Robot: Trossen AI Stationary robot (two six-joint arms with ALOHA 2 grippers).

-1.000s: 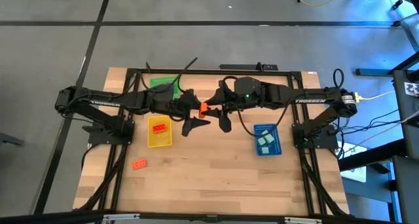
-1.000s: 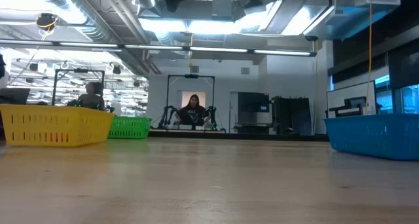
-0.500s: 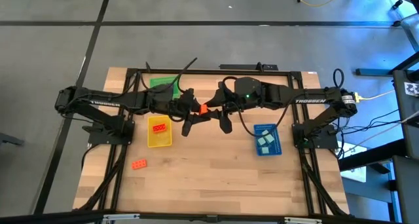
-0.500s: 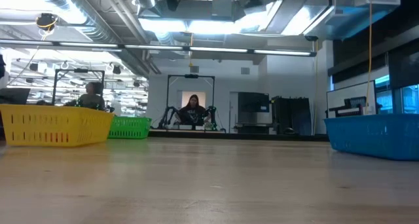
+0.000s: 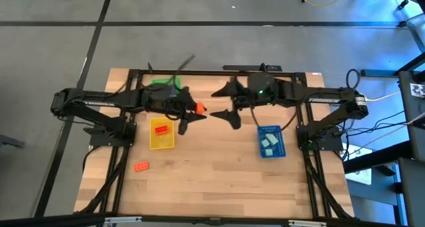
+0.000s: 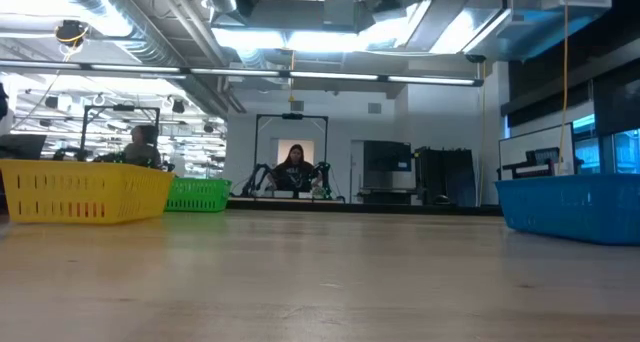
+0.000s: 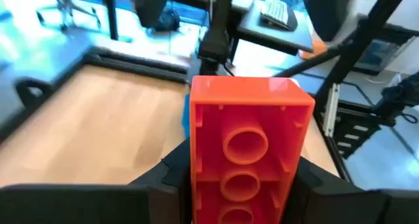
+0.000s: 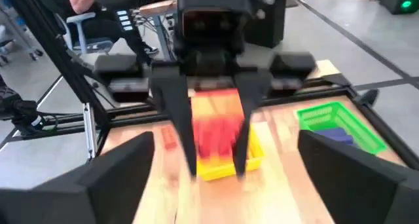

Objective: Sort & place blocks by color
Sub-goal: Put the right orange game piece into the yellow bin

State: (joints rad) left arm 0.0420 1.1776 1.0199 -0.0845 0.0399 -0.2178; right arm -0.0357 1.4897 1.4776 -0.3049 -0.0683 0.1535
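Note:
An orange-red block [image 5: 198,108] hangs in the air over the table's middle, with my left gripper [image 5: 192,110] shut on it. My right gripper [image 5: 225,106] stands just to the block's right, open wide and touching nothing; its wrist view shows the left gripper with the block [image 8: 216,133] straight ahead. Another red block lies in the yellow tray [image 5: 161,142]. Light teal blocks lie in the blue tray [image 5: 270,147]. One orange-red block [image 5: 141,166] lies flat on the table's near left. A purple block can be made out in the green tray. My left gripper pinches the block's two long sides [image 7: 194,160] between its two fingers [image 7: 171,177]. The fingers lie about level and point toward the table's right. The block's hollow underside [image 7: 243,145] faces the wrist camera, its far end juts past the fingertips, and it is lifted clear of the table.
A green tray [image 5: 167,83] stands at the far left, behind the yellow one. In the low view the yellow [image 6: 85,190], green [image 6: 198,193] and blue [image 6: 572,208] trays line the table's far part. Bare wood lies across the near half.
My right gripper has opened, let go of the orange-red block and drawn back toward the table's right edge. My left gripper, holding the block, has moved a little toward the left edge; the block stays lifted clear.

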